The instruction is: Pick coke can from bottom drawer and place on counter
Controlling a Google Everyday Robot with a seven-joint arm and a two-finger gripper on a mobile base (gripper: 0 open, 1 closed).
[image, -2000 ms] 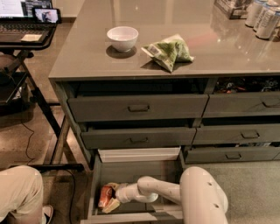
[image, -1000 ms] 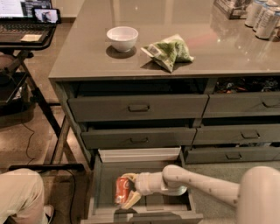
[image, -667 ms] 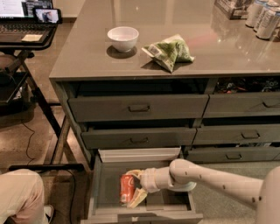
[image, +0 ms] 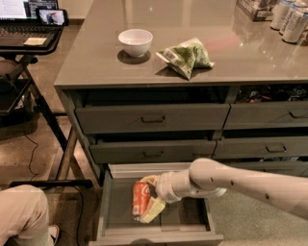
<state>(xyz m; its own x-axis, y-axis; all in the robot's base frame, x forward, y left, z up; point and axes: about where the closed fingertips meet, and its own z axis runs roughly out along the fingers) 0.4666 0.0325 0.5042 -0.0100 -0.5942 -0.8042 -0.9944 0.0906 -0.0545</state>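
Note:
The coke can (image: 140,198) is red with white lettering and stands nearly upright between my pale fingers (image: 153,212). My gripper (image: 146,200) is shut on it and holds it over the open bottom drawer (image: 113,211), well above the grey floor on the left side. My white arm (image: 231,182) reaches in from the lower right. The grey-brown counter (image: 231,48) lies above the drawer stack.
A white bowl (image: 135,42) and a green snack bag (image: 186,56) sit on the counter. Tall white-silver cans (image: 288,14) stand at its far right. Two handled drawers (image: 153,118) are above the open one. A laptop stand (image: 26,38) is at left, a person's knee (image: 21,214) at lower left.
My arm has swung up and right across the drawer with the can held in the gripper. The can has risen off the drawer floor and moved toward the drawer's back.

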